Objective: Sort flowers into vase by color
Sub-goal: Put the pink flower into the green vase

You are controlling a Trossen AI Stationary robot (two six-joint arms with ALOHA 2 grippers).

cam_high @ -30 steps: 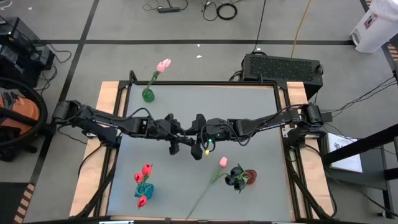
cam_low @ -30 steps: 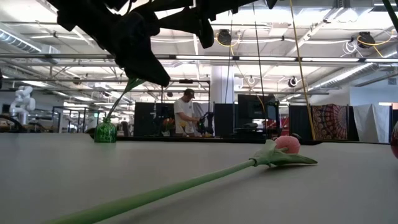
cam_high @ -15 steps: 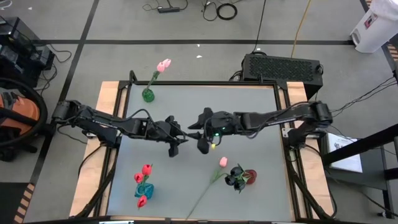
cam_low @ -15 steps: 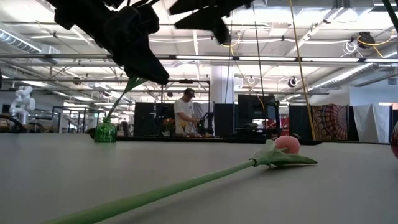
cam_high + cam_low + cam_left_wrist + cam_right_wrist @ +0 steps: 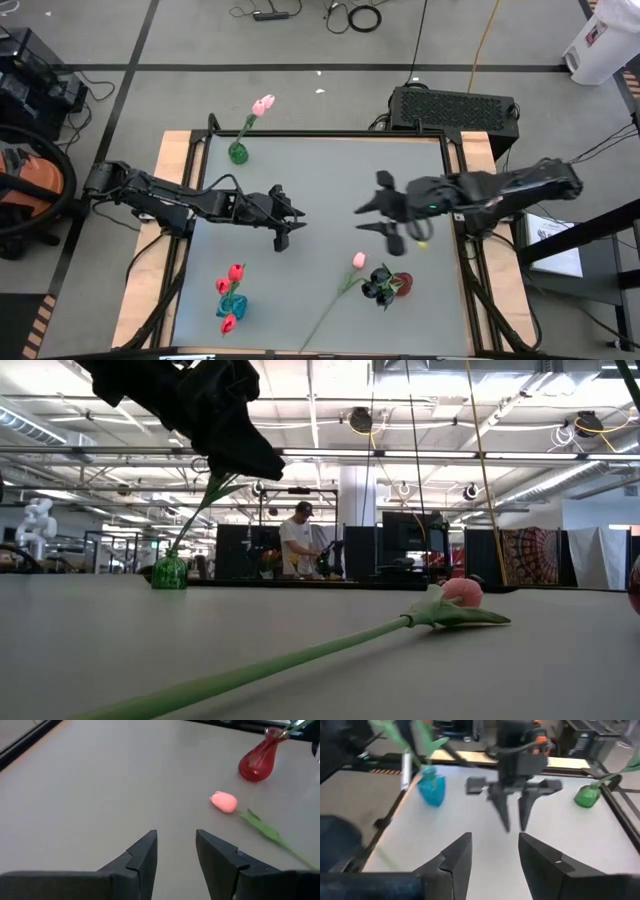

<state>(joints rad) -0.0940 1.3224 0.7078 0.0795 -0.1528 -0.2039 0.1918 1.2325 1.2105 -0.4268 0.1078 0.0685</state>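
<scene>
1. A single pink tulip (image 5: 357, 261) is lying loose on the table (image 5: 320, 165), the one flower not yet sitting in a vase.
2. Its head is pointing toward the table's far edge, to the left of the red vase (image 5: 401, 284), which is already carrying black flowers (image 5: 379, 285); its green stem is trailing off diagonally toward the table's near edge.
3. The right gripper (image 5: 393, 229) is hovering above the table with its fingers parted and nothing between them; the tulip head is lying near it, a little toward the near edge and toward the table's middle.
4. The left gripper (image 5: 283, 230) is also hanging with its jaws apart and holding nothing; the tulip is lying ahead of it and off toward the right arm's side, well apart.
5. Judging by this, the right gripper is sitting nearer the tulip head.
6. Because the stem is running diagonally, whichever gripper is going in will likely be needing its fingers turned across that line.
7. The green vase (image 5: 238, 153), holding a pink flower (image 5: 263, 105), is standing at the far left corner, well away from both grippers.
</scene>
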